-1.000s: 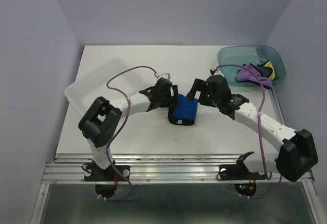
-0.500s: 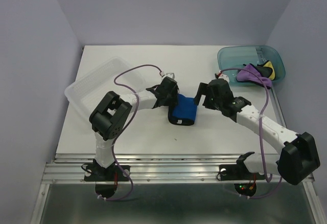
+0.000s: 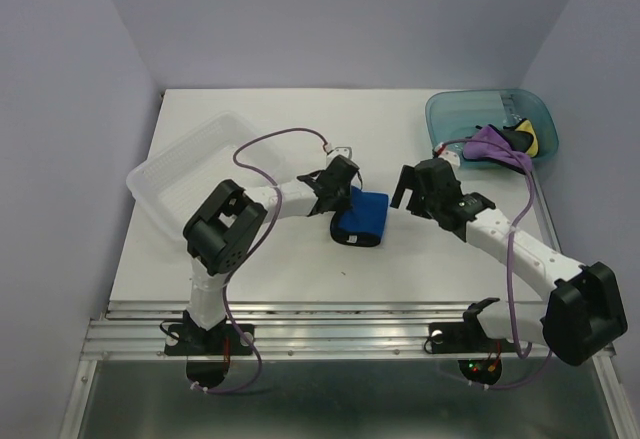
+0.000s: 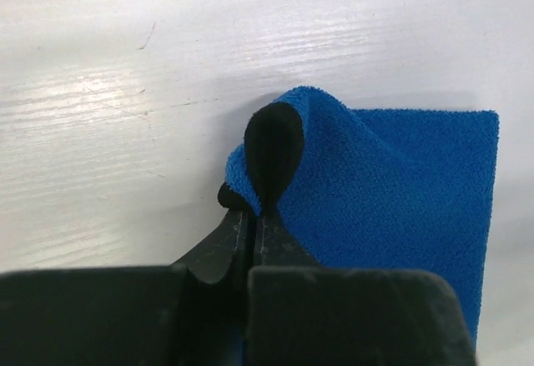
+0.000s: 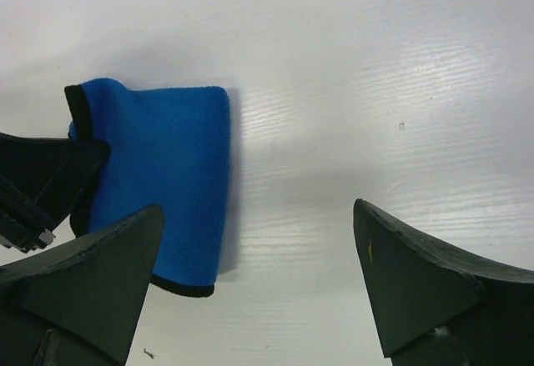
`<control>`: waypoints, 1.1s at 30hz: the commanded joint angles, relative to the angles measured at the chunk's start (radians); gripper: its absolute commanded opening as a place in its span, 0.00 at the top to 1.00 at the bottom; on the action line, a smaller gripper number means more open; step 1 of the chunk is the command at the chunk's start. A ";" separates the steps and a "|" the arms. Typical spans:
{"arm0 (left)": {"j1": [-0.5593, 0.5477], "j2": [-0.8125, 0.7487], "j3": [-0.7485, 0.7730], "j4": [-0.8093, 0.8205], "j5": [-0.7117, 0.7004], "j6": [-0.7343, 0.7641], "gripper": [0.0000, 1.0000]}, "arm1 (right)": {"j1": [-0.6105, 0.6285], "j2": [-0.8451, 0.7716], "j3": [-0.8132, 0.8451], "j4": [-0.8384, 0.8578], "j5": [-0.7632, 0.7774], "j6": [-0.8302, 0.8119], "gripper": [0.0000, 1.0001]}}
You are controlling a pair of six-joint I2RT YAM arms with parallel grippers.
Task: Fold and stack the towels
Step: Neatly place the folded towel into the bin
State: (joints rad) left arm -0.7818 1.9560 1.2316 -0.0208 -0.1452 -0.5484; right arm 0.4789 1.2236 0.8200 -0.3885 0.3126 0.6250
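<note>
MID-TABLE: A folded blue towel lies on the white table, black edging showing along its near edge. The left fingers are pressed together on the towel's left side at a corner. In the left wrist view they pinch up a small hump of cloth that turns the black reverse face outward. Just right of the towel, the right fingers stand wide apart above bare table, holding nothing and clear of the cloth. Farther back on the left, a clear plastic tray sits at the table's edge. In the far right corner, a teal tub holds a crumpled purple towel and a yellow towel. The purple one drapes over the tub's near rim.
</note>
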 commanded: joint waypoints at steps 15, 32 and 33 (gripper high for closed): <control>-0.033 -0.230 -0.064 0.016 -0.163 0.261 1.00 | -0.023 -0.102 -0.065 0.059 0.054 -0.022 0.00; 0.102 -0.459 0.017 -0.099 -0.217 0.209 1.00 | -0.025 -0.179 -0.097 0.080 0.080 -0.016 0.00; 0.114 -0.471 0.017 -0.099 -0.215 0.212 1.00 | -0.025 -0.179 -0.099 0.080 0.080 -0.016 0.00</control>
State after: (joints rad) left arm -0.7238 1.5761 1.1950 -0.0990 -0.3431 -0.3164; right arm 0.4591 1.0637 0.7380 -0.3565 0.3668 0.6132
